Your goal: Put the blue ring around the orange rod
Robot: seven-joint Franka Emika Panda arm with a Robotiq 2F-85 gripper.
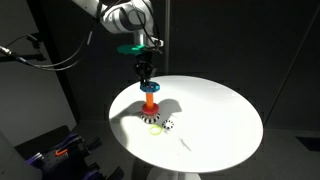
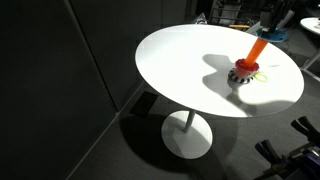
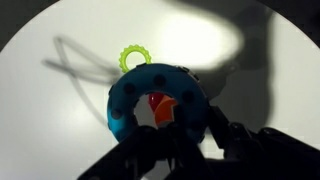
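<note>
In the wrist view my gripper (image 3: 185, 125) is shut on the rim of the blue ring (image 3: 135, 100). The top of the orange rod (image 3: 160, 106) shows through the ring's hole, straight below it. In an exterior view the gripper (image 1: 146, 72) holds the blue ring (image 1: 147, 88) just above the upright orange rod (image 1: 150, 102) on the white round table (image 1: 220, 110). The orange rod (image 2: 256, 50) also shows in the second exterior view, where the gripper is mostly cut off at the top right edge.
A yellowish-green ring (image 1: 153, 125) (image 3: 135, 57) and a black-and-white ring (image 1: 168, 126) (image 2: 241, 73) lie flat on the table beside the rod's base. The table (image 2: 180, 50) stands on a single pedestal against dark surroundings. Equipment sits by the floor (image 1: 60, 155).
</note>
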